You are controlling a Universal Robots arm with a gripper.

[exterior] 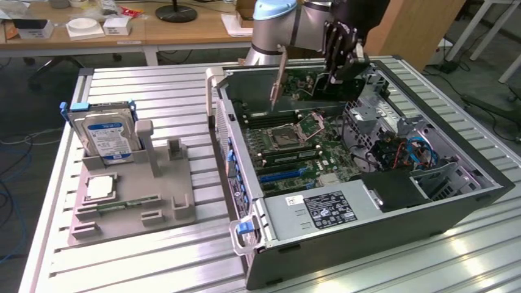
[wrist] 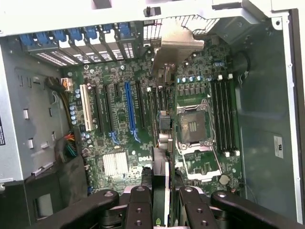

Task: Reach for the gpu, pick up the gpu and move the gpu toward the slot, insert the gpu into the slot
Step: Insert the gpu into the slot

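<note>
In the exterior view, a black and silver open computer case (exterior: pixel 366 238) lies on its side on the ribbed aluminium table (exterior: pixel 146 262). Inside it sit a green motherboard (exterior: pixel 305 152), a silver boxy power supply with a dark label (exterior: pixel 321 210) at the near end, and a bundle of blue cables (exterior: pixel 415 152) toward the exterior view's right. The black-fingered gripper (exterior: pixel 340 64) hangs over the far end of the case, clamped on the thin dark green-black gpu (exterior: pixel 318 85). The card stands on edge above the case and is not seated. To the exterior view's left, a grey moulded tray (exterior: pixel 163 207) carries an upright silver hard drive with a blue-white label (exterior: pixel 106 137), a flat square processor chip (exterior: pixel 99 186) and a slim memory stick (exterior: pixel 122 204).

In the wrist view, the gripper (wrist: pixel 162 191) pinches the gpu (wrist: pixel 161 164) between its fingers (wrist: pixel 140 205), with the card's silver bracket (wrist: pixel 178 45) at the far end. The card hovers over the motherboard (wrist: pixel 119 143), between the square metal-framed processor socket (wrist: pixel 195 126) and the row of card connectors. Closest to it is a long narrow black slot (wrist: pixel 142 107), just beside a blue connector (wrist: pixel 127 112).
</note>
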